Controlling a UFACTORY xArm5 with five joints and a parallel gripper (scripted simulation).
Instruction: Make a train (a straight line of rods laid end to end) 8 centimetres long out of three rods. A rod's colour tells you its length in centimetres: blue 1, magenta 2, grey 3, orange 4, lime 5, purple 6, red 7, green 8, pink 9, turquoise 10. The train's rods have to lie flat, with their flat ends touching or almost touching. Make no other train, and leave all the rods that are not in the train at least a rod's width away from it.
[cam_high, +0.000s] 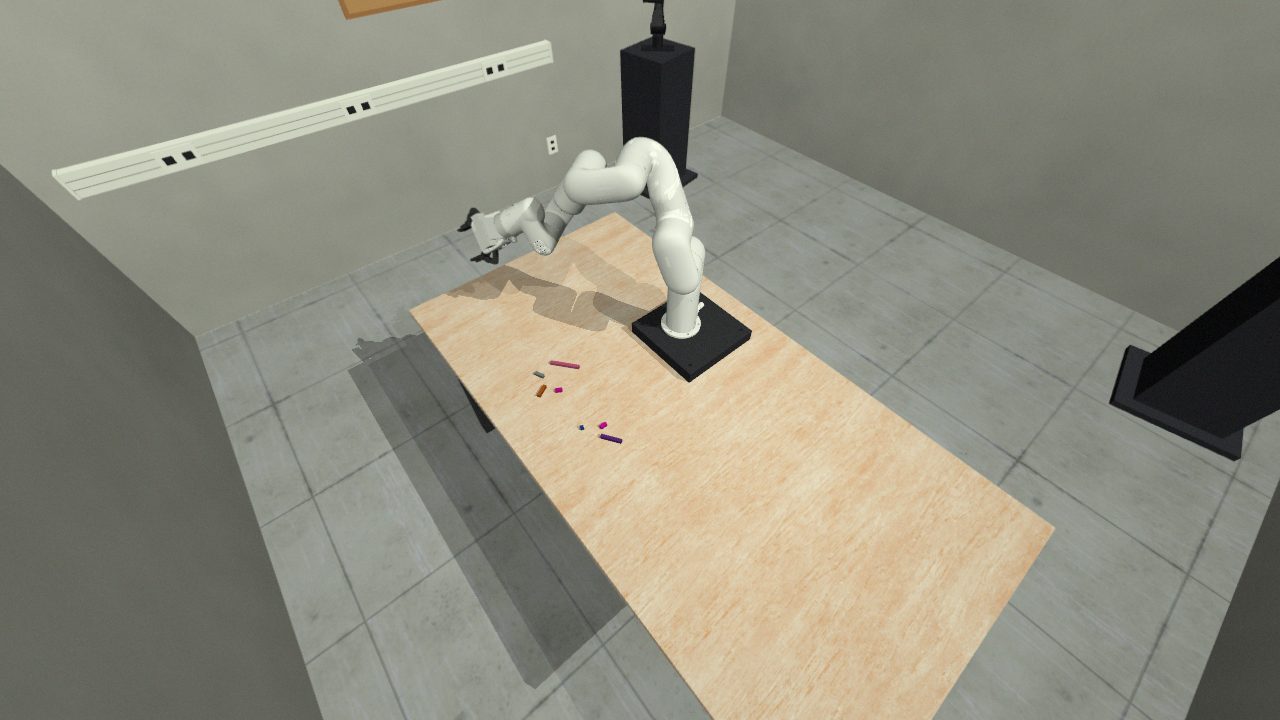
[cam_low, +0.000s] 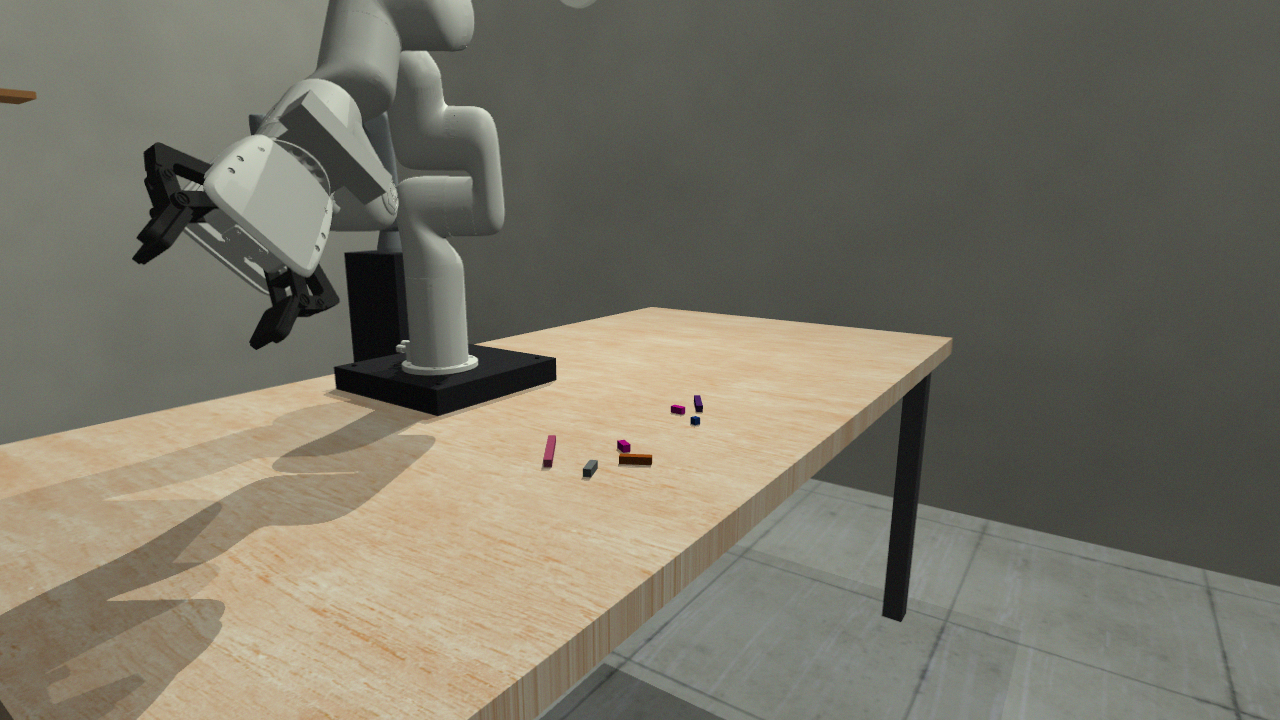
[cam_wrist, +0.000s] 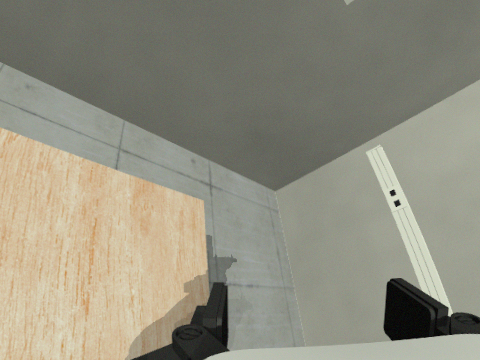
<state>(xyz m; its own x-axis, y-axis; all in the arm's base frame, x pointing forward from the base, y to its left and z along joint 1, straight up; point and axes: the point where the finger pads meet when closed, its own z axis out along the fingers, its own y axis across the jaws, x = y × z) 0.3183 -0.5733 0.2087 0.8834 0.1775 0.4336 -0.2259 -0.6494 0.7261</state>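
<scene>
The wrist view shows no rods at all: only the two black fingers spread wide with nothing between them, a corner of the wooden table (cam_wrist: 80, 260), floor tiles and the meeting of two walls. The top and exterior views supply what it misses. From above, the gripper (cam_high: 477, 236) hangs out past the table's far corner, over the floor, well apart from the rods; the exterior view shows it (cam_low: 219, 277) raised high and tilted downward, jaws fully apart.

Seven small rods lie flat and scattered near the middle of the table, none end to end. One cluster holds a pink rod (cam_high: 563, 364), a short grey rod (cam_high: 538, 374) just beside its end, an orange rod (cam_high: 540, 390) and a magenta rod (cam_high: 557, 390). A second cluster, nearer the table's middle, holds a tiny blue rod (cam_high: 580, 428), another magenta rod (cam_high: 602, 425) and a purple rod (cam_high: 610, 438) (the last two lie close, though whether they touch is unclear).

The arm stands on a black base plate (cam_high: 726, 344). Grey walls and tiled floor (cam_high: 295, 573) surround the table, with a white wall rail (cam_high: 295, 116) and a black pedestal (cam_high: 657, 98) behind.
</scene>
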